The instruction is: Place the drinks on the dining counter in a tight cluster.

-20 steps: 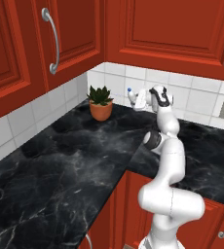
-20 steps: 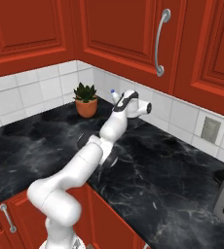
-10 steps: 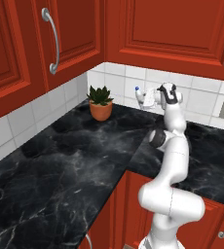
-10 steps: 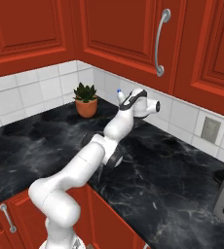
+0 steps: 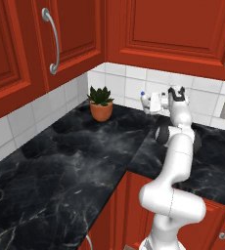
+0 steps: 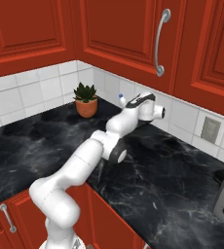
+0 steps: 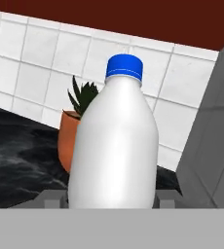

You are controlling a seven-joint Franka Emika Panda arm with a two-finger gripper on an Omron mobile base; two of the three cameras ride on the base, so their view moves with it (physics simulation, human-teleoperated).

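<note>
Blue-capped bottle is clamped upright in the tool, plant pot at nine o'clock.

blue-capped bottle in fingers, potted plant

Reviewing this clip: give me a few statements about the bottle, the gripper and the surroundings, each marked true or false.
1. The gripper has the blue-capped bottle between its fingers. True; the bottle stands between both fingertips in the hand view.
2. The bottle's cap is red. False; it is blue.
3. A potted plant stands in the corner of the worktop near the tiled wall. True.
4. The bottle lies flat on the worktop. False; in both base views it is raised above the stone at the gripper.
5. The cupboards above the tiles are white. False; they are red.
</note>
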